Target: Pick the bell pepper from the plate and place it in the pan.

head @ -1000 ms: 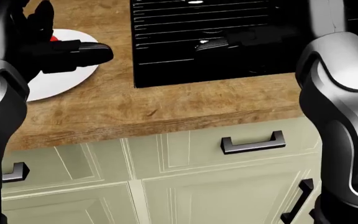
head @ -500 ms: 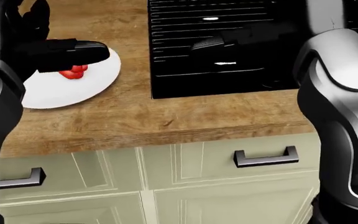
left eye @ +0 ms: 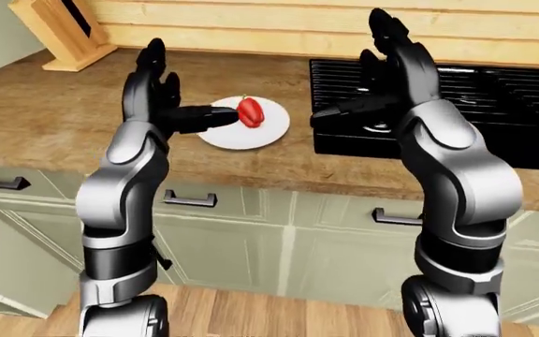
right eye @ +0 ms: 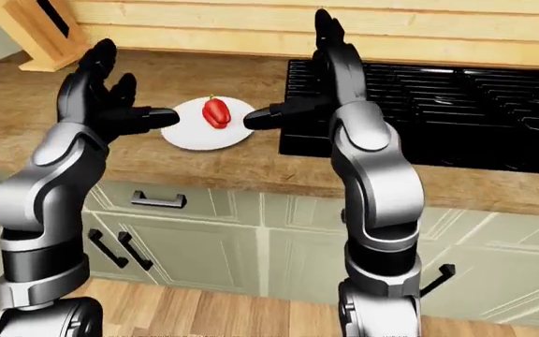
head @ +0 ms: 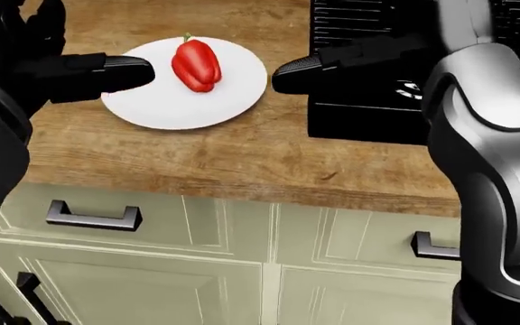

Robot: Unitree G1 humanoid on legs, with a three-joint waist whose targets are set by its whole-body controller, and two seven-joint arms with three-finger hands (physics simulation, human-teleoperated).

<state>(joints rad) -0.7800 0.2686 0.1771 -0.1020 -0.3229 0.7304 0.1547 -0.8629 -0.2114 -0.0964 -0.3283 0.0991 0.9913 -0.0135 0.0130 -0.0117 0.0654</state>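
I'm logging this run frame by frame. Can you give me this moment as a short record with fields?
target: bell pepper, red, lying on the plate
plate: white, on the wooden counter, left of the black stove in the head view
pan: not clearly visible
left hand: open, raised beside the plate, holding nothing
right hand: open, raised over the stove edge, holding nothing
knife block: top left, left-eye view

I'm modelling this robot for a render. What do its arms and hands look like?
Both arms have glossy silver-grey rounded shells with black joints and black upper segments. The left hand and right hand are all black, with slim, tapering fingers. No cables or markings show.
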